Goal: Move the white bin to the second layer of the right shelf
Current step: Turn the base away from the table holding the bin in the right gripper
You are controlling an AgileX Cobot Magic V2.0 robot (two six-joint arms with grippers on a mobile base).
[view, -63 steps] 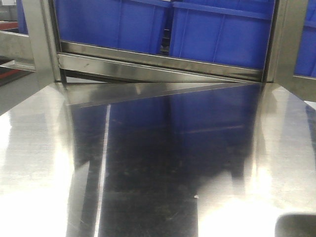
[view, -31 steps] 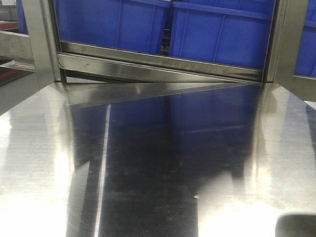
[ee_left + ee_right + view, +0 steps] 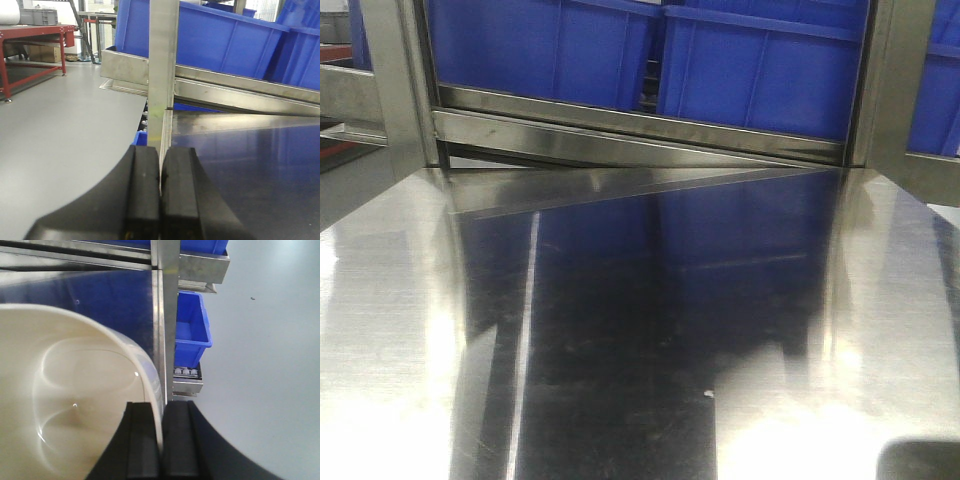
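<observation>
Only your right wrist view showed the white bin (image 3: pixel 65 390). It filled the lower left of that frame, its open mouth turned toward the camera. Its rim curved up and leftward from the right pincer (image 3: pixel 161 440), which pinched the bin's wall. The mouth looked rounded-square, so you could read no long axis. Your front view held the table (image 3: pixel 620 350) and blue crates (image 3: pixel 760 70). Your left wrist view showed the left pincer (image 3: pixel 160 200) pressed together.

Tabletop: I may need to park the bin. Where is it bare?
The tabletop is bare from the front bar to the near edge, between both posts, except a dark shape near-right. Crowded: blue crates fill the level above.
</observation>
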